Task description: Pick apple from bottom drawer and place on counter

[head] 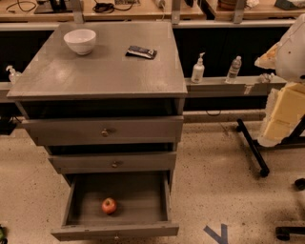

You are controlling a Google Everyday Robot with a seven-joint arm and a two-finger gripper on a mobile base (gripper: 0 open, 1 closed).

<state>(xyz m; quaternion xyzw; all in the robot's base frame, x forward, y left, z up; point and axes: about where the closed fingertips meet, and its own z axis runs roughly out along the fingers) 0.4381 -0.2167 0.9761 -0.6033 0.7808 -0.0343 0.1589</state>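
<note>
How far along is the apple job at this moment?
Done: the bottom drawer is pulled open, exposing the apple on its floor. In hand: nothing; the claw is open at the right edge of the view, and the apple lies untouched. Left: reach in, grasp the apple, lift it out and set it on the counter, which holds a white bowl and a dark packet.

The gripper is at the right edge of the camera view. A white rounded shape (291,45) at the right edge is cut off, part of the robot's own arm. The workbench (143,12) along the top is cropped, its cables and items only partly seen. The dark packet (141,52) on the tabletop (95,71) has print too small to read. The tabletop's left corner hides part of a small bottle (11,74). The bottom drawer (114,231) recedes into shadow beneath the drawer above. A blue floor mark (215,233) is clipped by the bottom edge.
</note>
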